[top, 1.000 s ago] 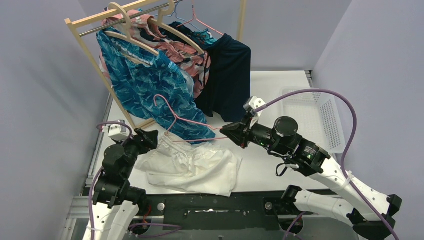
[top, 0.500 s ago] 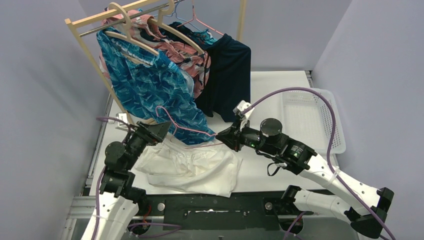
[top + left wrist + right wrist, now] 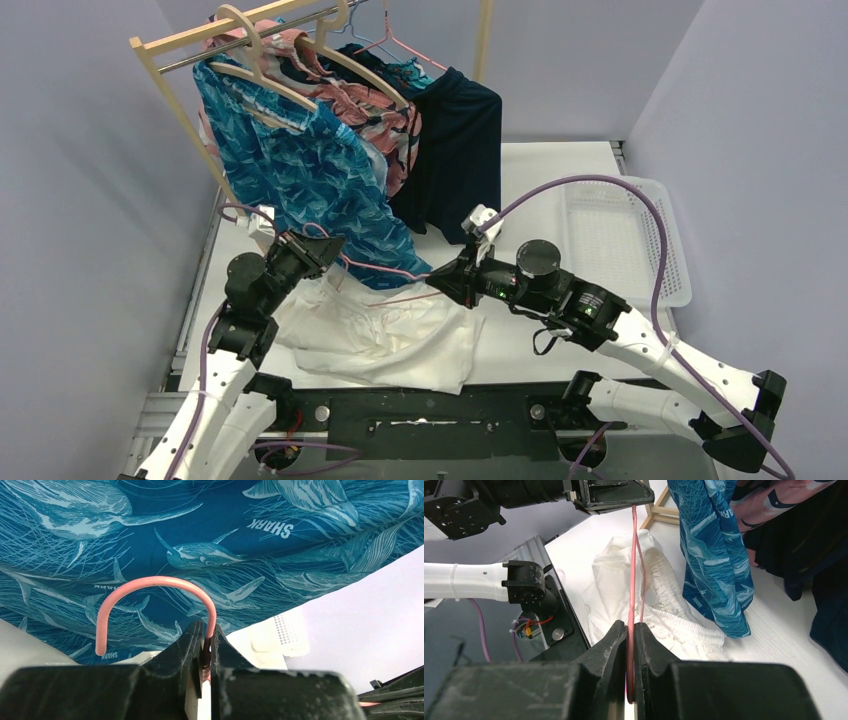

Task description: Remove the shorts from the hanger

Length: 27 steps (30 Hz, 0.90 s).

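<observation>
White table [image 3: 540, 190] carries the white shorts [image 3: 400, 340]. Both the left gripper [image 3: 206, 636] and right gripper [image 3: 630, 630] clamp the pink hanger [image 3: 150, 582]. Its hook may snag the shark-print shorts [image 3: 250, 545] hanging just beyond.

shorts [image 3: 380, 335] on table [image 3: 540, 170], rack [image 3: 169, 95] behind, basket [image 3: 683, 285] right

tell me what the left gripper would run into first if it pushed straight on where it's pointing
The left gripper, shut on the pink hanger at its hook, faces the shark-print shorts, which fill the view ahead. That fabric would likely come first; how far off is unclear.
</observation>
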{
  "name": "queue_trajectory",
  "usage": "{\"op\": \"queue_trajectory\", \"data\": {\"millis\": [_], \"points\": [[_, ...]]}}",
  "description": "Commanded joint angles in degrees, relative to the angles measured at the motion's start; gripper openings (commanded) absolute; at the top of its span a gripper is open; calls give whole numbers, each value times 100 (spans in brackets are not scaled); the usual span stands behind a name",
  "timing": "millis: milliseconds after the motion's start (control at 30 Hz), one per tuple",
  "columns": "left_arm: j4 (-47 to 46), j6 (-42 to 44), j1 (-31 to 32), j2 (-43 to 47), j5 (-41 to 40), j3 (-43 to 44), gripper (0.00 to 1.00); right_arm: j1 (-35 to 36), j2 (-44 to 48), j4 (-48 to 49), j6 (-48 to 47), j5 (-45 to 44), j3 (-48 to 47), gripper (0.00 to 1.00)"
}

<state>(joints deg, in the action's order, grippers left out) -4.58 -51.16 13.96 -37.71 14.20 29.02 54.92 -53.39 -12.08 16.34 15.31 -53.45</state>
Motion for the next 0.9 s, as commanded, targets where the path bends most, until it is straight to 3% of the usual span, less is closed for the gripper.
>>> {"op": "queue_trajectory", "data": {"millis": [0, 267, 567, 867], "points": [[-280, -61, 50, 37, 252, 206, 0, 72, -77, -1, 185, 19, -154, 3], [-241, -476, 55, 611, -73, 219, 0, 54, -142, -1000, -20, 61, -485, 44], [707, 403, 48, 333, 85, 912, 0, 53, -78, -1556, -594, -496, -1276, 66], [850, 336, 50, 255, -76, 1236, 0, 54, 94, -2424, -1090, 56, -1976, 78]]}}
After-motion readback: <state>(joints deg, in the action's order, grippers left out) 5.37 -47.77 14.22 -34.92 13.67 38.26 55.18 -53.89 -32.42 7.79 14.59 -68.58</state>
